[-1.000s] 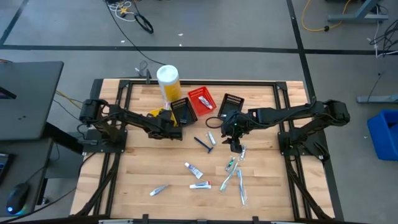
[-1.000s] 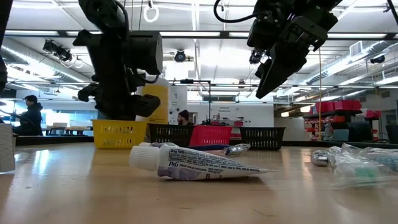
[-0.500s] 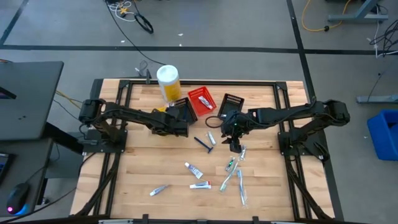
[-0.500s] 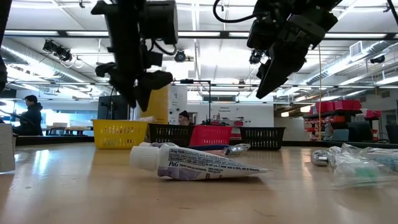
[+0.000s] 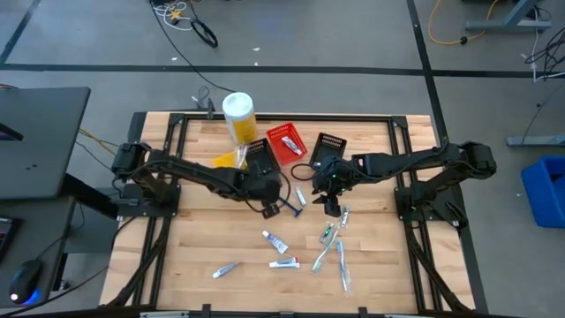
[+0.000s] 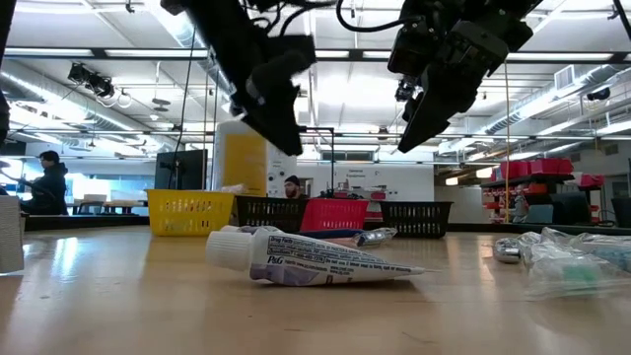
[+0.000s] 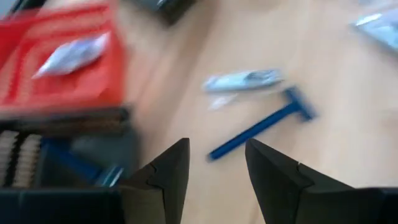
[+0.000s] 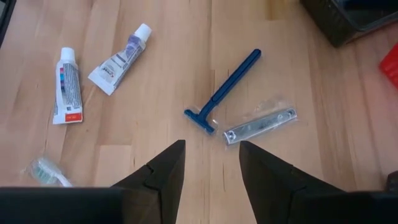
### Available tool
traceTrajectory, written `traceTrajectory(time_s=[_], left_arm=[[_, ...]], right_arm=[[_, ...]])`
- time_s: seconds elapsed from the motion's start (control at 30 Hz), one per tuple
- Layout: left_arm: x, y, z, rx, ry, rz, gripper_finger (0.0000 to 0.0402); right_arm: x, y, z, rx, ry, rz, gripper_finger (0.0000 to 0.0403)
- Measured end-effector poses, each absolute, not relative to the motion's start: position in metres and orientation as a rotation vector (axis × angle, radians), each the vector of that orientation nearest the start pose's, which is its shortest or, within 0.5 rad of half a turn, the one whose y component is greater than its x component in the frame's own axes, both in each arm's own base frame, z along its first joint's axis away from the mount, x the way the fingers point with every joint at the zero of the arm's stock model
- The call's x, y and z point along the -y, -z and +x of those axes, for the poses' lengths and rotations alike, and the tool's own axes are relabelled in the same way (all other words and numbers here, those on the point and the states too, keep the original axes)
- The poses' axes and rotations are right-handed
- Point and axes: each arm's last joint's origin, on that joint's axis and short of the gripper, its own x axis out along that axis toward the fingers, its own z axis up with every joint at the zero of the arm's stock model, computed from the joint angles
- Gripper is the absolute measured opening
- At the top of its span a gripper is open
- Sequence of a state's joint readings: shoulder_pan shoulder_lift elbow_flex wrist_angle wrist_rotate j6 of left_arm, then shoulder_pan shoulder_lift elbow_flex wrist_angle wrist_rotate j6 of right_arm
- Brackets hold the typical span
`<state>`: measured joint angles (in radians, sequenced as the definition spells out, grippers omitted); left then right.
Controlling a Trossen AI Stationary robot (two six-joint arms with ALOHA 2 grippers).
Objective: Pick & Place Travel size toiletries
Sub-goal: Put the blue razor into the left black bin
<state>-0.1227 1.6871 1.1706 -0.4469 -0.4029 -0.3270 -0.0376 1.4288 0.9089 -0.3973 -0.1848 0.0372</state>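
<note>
wooden table (image 5: pixel 212 238): both claws (fingers apart) above blue razor (image 8: pixel 224 92).

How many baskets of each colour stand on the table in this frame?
Yellow basket: 1
Red basket: 1
Black baskets: 2
Total: 4

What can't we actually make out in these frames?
- Yellow basket contents: the left arm covers most of it from above; the low view shows only its side wall.
- Print on the blurred packet in the red basket: unreadable in the left wrist view, too small from above.
- Toothbrush: cut off at the right wrist picture's edge.
- People in the room behind: too small in the low view to tell what they are doing.
</note>
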Motion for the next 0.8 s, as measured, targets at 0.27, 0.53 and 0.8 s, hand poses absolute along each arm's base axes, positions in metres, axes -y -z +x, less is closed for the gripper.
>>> traceTrajectory(time_s=[0.27,0.53,0.8], left_arm=[[0.033,-0.224,0.354,-0.855,-0.095,0.136,0.0167],[0.015,-0.225,0.358,-0.831,-0.009,0.100,0.0167],[0.006,-0.210,0.356,-0.789,0.046,0.090,0.0167]], right_arm=[[0.005,-0.219,0.284,-0.917,-0.117,0.144,0.0160],[0.005,-0.215,0.279,-0.974,-0.099,0.179,0.0159],[-0.003,-0.211,0.273,-1.057,-0.091,0.221,0.0157]])
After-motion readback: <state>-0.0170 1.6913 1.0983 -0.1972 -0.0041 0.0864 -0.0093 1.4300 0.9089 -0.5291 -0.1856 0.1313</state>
